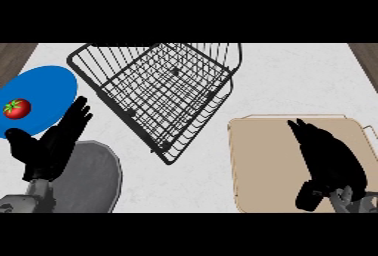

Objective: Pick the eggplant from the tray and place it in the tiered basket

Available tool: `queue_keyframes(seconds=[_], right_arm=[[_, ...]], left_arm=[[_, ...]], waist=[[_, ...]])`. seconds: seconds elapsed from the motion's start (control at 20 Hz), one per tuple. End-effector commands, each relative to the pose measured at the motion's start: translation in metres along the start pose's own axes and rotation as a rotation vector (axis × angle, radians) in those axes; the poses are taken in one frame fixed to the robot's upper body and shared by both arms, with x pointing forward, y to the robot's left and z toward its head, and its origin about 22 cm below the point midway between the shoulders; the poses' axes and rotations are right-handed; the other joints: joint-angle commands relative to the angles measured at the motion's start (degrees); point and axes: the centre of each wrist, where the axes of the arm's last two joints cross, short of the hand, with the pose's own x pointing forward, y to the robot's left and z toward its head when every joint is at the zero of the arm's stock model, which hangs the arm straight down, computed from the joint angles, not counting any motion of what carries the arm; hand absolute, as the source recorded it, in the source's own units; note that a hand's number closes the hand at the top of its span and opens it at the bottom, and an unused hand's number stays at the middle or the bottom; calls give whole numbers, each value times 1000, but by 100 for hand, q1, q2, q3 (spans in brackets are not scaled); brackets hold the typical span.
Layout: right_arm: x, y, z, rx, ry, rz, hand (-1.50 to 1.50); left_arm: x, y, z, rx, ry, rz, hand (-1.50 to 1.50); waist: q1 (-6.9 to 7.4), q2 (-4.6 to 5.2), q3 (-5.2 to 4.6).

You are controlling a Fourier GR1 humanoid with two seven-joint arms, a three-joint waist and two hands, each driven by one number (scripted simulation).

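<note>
The right hand (328,160) is hanging low over the beige tray (251,165) at the right of the counter, so I am judging this to be the picking step; its black fingers are pointing up the view toward the far rim and covering a long patch of the tray's floor; whether they are curling round anything I cannot tell, because the hand's own back is hiding whatever lies under it; the eggplant is not showing anywhere, and my guess is that it is lying beneath that hand, though that is a guess and nothing more; the bare part of the tray is carrying nothing that I can make out; the black wire tiered basket (166,85) is standing at the middle of the counter's far side, to the left of the tray and apart from it, and its mesh is showing no load at all; so the next move, as I read it, is calling for a lift clear of the tray's rim, a swing left, and a lowering over the basket's high wire wall; at the far left a blue plate (44,85) is holding a single red tomato (16,108); the left hand (52,142) is resting just beside that plate, fingers straight and relaxed, gripping nothing.
</note>
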Motion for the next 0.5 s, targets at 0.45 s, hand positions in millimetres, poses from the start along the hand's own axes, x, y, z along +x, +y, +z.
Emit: queue_keyframes(seconds=[0.45], right_arm=[[-22,60,-27,-42,138,66,-150]], left_arm=[[7,10,-1,6,2,-10,0]], waist=[[-43,-2,6]])
